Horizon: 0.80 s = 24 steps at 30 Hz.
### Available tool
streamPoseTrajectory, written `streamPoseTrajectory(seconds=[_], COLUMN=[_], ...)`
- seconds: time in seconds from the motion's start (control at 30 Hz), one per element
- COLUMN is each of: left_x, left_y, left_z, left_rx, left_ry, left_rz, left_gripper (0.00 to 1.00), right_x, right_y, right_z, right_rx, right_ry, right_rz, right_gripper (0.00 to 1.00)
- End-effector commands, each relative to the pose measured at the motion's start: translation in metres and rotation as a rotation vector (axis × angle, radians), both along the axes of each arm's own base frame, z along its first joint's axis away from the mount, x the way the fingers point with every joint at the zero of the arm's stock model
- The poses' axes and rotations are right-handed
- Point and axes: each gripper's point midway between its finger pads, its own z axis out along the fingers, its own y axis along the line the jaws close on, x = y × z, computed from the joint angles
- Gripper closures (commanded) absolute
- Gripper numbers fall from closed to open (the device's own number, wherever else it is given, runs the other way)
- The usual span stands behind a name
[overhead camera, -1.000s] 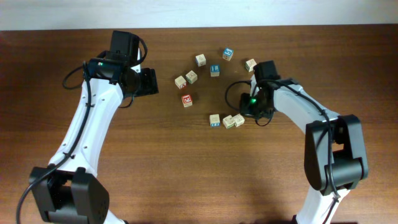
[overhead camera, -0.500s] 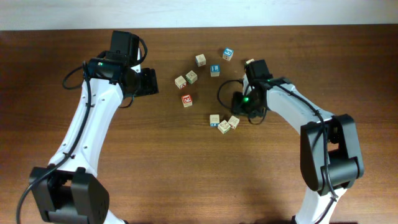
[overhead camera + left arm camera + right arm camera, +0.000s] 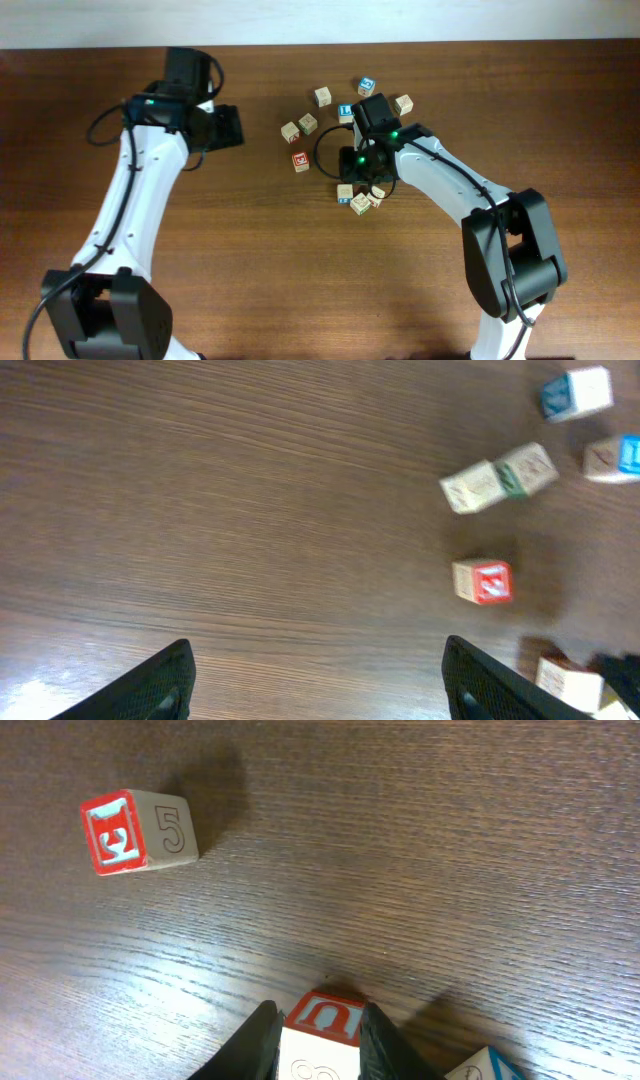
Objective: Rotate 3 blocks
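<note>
**Wood below, plastic above**

The desk [image 3: 250, 270] is dark, smooth-grained wood with a soft sheen. The red-topped cube [image 3: 322, 1032] and the cube marked 5 [image 3: 150, 830] are pale matt wood with painted faces. The fingers [image 3: 255, 1048] of the right pincer [image 3: 318, 1008] look like matt black plastic. The arms [image 3: 140, 200] are glossy white.

we saw the right gripper [image 3: 318, 1040] swing left onto the three-block cluster [image 3: 360, 203], fingers [image 3: 262, 1035] opening over one block [image 3: 322, 1016], two blocks nudged askew, left gripper [image 3: 230, 126] drawn slightly leftward

Three pale wooden cubes are huddling at 3 o'clock of the table's [image 3: 250, 280] middle. The first block [image 3: 345, 191], red print facing up, is sitting under the right gripper [image 3: 316, 1015]. The second block [image 3: 360, 204] is lying skewed at its 5 o'clock and the third block [image 3: 378, 192] at its 3 o'clock.
</note>
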Motion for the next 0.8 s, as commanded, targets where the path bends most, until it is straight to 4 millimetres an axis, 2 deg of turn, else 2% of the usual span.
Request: streamPoseTrajectory(seconds=[0.0, 0.13, 0.33, 0.67, 0.77], left_x=[0.0, 0.0, 0.0, 0.0, 0.0], left_y=[0.027, 0.032, 0.032, 0.032, 0.032], left_z=[-0.005, -0.005, -0.005, -0.005, -0.005], left_rx=[0.015, 0.015, 0.016, 0.016, 0.015], left_ry=[0.012, 0.013, 0.013, 0.013, 0.014], left_rz=[0.074, 0.084, 0.085, 0.084, 0.084], left_gripper=[0.22, 0.22, 0.21, 0.21, 0.21], right_x=[0.002, -0.006, -0.024, -0.038, -0.039], right_y=[-0.002, 0.003, 0.019, 0.019, 0.018], right_z=[-0.003, -0.007, -0.025, -0.028, -0.019], right_rx=[-0.018, -0.024, -0.042, -0.058, -0.069], right_ry=[0.002, 0.028, 0.087, 0.144, 0.153], right_rz=[-0.033, -0.02, 0.009, -0.007, 0.006], right_gripper=[0.73, 0.73, 0.73, 0.74, 0.75])
